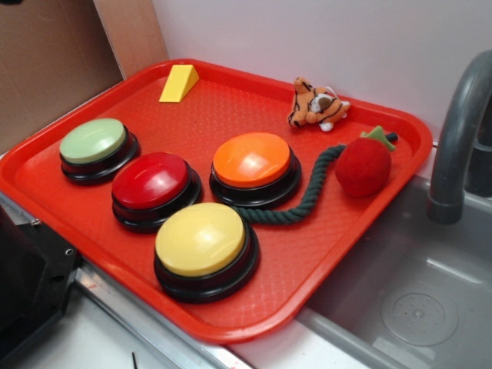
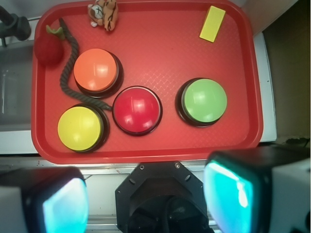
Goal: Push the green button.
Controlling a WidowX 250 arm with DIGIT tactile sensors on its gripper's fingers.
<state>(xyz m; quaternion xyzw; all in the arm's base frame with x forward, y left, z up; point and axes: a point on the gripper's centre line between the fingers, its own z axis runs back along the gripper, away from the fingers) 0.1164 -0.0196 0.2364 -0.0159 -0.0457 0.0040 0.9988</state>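
Tool [image 2: 146, 201] fingers are sitting wide apart at the bottom of my wrist view, gripping nothing, one blurred pad [image 2: 233, 196] at 5 o'clock and the other at 7 o'clock, both hanging off the near edge of the red tray [image 2: 155, 39], high above it by my reading. I am seeing no contact with anything yet.

Looking outward, the red button [image 2: 137, 109] is lying closest to my centreline, toward 12 o'clock. The green button [image 2: 203, 101] is sitting just beside it at about 1 o'clock, apart from the others and nearest the tray's right rim. The yellow button [image 2: 80, 128] is at 11 o'clock, with the orange button [image 2: 96, 71] beyond it, a dark rope [image 2: 65, 77] curling between them.

My worry is the descent: if I am coming straight down from here, I am landing on the red dome instead. With fingers spread this wide, one pad could also be clipping the red button while the other presses green. I am also wary of overshooting toward the rim and tipping the tray.
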